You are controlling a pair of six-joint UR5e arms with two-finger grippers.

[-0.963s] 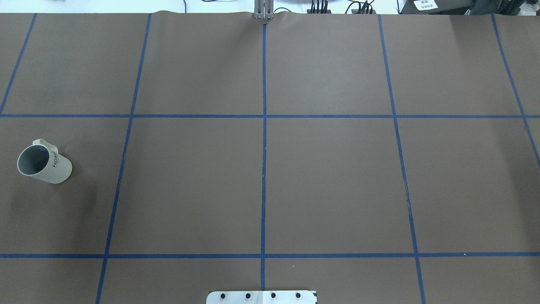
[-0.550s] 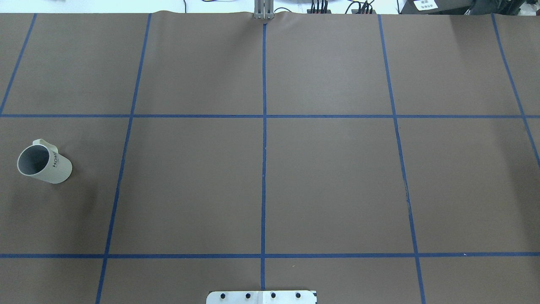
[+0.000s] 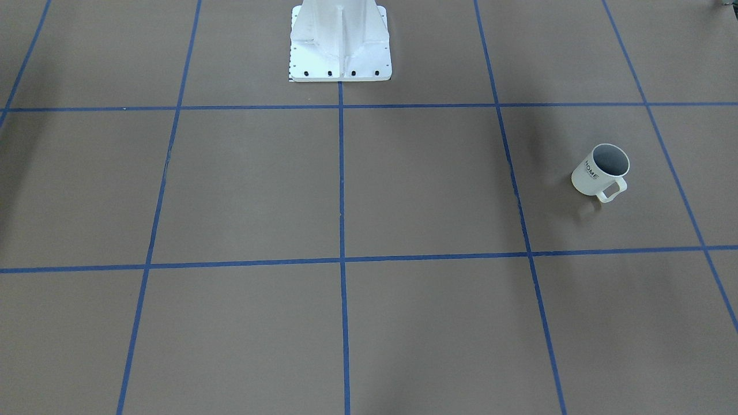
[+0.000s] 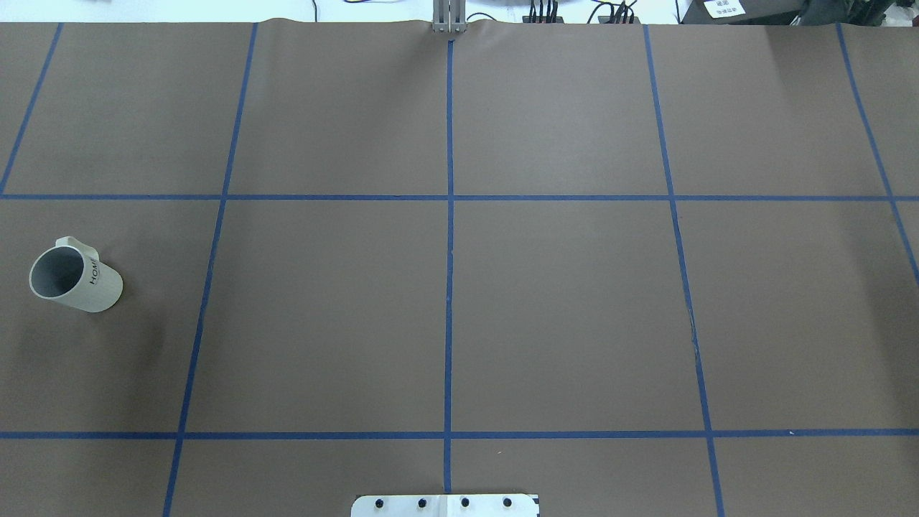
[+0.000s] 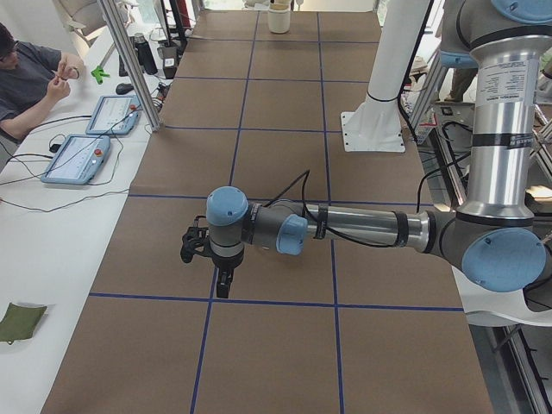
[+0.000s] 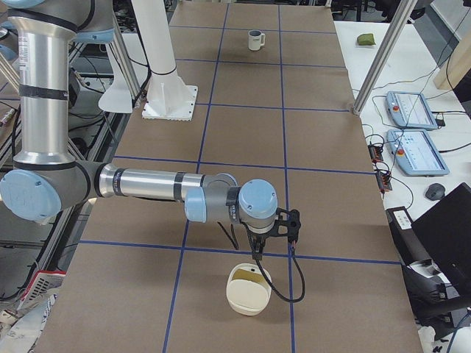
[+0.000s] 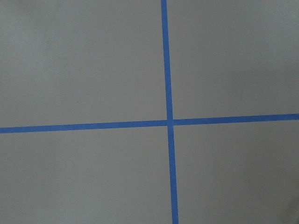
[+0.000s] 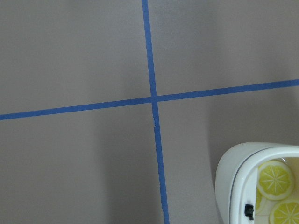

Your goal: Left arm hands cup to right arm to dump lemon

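The cup (image 4: 72, 278) stands upright on the table (image 4: 574, 301), far out on my left side, in the middle row of the grid marked in blue tape (image 4: 449, 215). Its grey mouth faces up, its handle (image 3: 611, 190) points away from my base (image 3: 340, 46), and the HOME lettering faces the table's middle. Whether anything lies in it I cannot tell (the inside shows only grey and shade).

My left gripper (image 5: 222, 289) hangs pointing down over the table, the arm stretched out low. Its wrist view shows only a crossing of tape lines and no fingers, so I cannot tell whether they are spread or pressed together.

My right gripper (image 6: 256, 254) hangs pointing down too, well apart from the cup and just above the far rim of a cream tub (image 6: 243, 298). The tub sits in the lower right corner of that wrist's view, with yellow slices (image 8: 275, 179) showing inside it. Those fingers I cannot judge either.
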